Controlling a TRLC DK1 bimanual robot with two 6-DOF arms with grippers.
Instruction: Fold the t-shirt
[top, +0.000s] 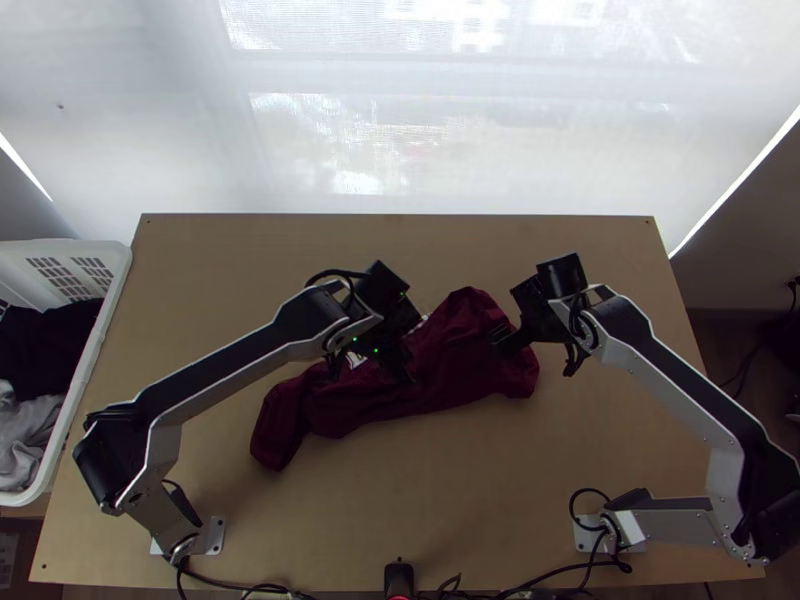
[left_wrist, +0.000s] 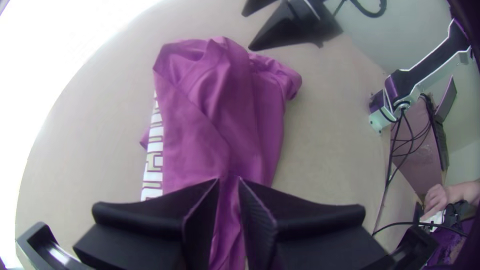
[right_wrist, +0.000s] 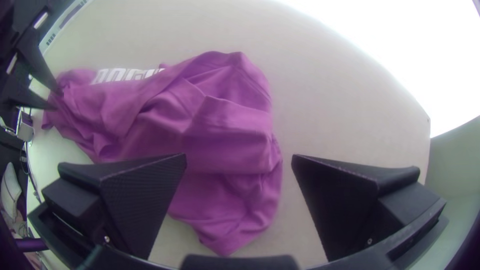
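Robotics workspace of laboratory type, identified by two jointed arms, left (top: 220, 365) and right (top: 690, 400), fixed by metal base plates (top: 215, 536) to a light wooden worktop (top: 560, 450), with black cables (top: 545, 577) along its near edge. Daylight enters through a pale, translucent window covering (top: 600, 140); a white plastic basket (top: 118, 268) of dark and grey cloth (top: 40, 345) adds a domestic laundry element.
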